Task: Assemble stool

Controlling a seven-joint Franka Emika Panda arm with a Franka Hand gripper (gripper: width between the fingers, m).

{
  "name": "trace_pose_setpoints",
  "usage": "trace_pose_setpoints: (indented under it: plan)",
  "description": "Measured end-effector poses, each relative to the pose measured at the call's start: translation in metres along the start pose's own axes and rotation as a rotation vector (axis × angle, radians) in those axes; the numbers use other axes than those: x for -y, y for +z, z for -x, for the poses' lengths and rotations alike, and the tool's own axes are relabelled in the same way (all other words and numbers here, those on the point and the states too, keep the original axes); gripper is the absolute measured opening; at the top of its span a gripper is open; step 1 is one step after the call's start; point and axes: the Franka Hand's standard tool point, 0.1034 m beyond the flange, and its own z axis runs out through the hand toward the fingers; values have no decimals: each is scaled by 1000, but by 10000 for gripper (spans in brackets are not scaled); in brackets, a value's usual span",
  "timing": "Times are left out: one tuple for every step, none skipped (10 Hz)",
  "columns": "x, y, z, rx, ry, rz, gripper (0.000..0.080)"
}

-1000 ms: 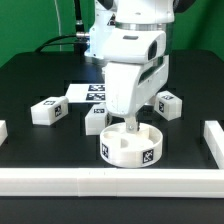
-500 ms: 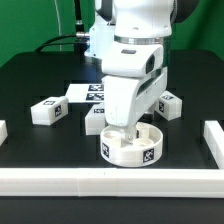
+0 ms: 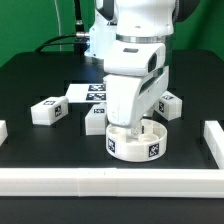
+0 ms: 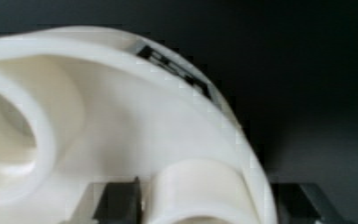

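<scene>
Glossy white arm [image 3: 135, 68] with dark grey joint band.

Black surface [image 3: 30, 80]. On it: round seat [image 3: 138, 146] near front rail [image 3: 100, 181]; leg [image 3: 47, 110] toward exterior view's left; second leg [image 3: 168, 103] toward right; third leg [image 3: 94, 121] beside seat; marker board [image 3: 80, 94] behind.

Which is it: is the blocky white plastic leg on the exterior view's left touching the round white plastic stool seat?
Apart. The exterior view shows bare black table between the blocky white plastic leg and the round white plastic stool seat.
</scene>
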Motion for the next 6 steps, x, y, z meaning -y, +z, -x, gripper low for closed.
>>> trace_pose_setpoints:
  plan:
    - [0, 0, 0, 0, 0, 0, 321]
    - [0, 0, 0, 0, 0, 0, 321]
    - [0, 0, 0, 0, 0, 0, 321]
    - [0, 0, 0, 0, 0, 0, 321]
    - [0, 0, 0, 0, 0, 0, 322]
    - [3, 0, -6, -2, 3, -1, 323]
